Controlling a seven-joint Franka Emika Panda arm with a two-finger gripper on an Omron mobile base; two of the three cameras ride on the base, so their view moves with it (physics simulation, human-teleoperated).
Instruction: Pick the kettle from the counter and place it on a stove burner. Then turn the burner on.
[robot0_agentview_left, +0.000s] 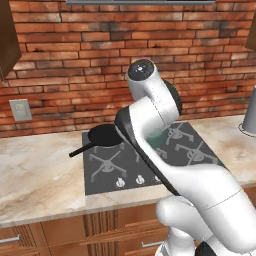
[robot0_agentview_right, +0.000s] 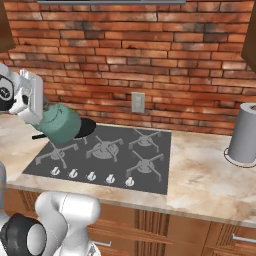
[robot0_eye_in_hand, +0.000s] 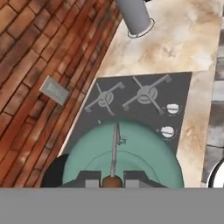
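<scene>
The gripper (robot0_eye_in_hand: 113, 178) is closed on the kettle's wire handle, its two dark fingertips (robot0_eye_in_hand: 90, 178) set either side of the brown wooden middle, the jaws nearly together with only the handle between them. The kettle (robot0_agentview_right: 61, 123) hangs below the hand, clear of every surface, its teal body tilted slightly in the right base view and held over the left end of the cooktop (robot0_agentview_right: 159, 182). Just behind it lies the black frying pan (robot0_agentview_left: 102, 136), which sits on the rear-left part of the cooktop with its handle pointing out over the counter (robot0_agentview_left: 35, 180). The stove burner (robot0_agentview_right: 58, 151) at front left stands free — by my judgement the nearest sound landing place; the other grates to the right are also bare. A row of small white knobs (robot0_agentview_right: 91, 176) runs along the front edge. Further out, a grey cylinder (robot0_agentview_right: 246, 133) stands on the counter at the right, and a wall outlet (robot0_agentview_right: 138, 103) is set in the brick. The step in hand is the carry and set-down. To do it well, the kettle should be centred over one grate's round middle, kept apart from the pan, levelled, and lowered until its base bears evenly on all four arms — only then released. The wire handle lets the body swing, so a slow descent is advisable. The knob remains untouched.
</scene>
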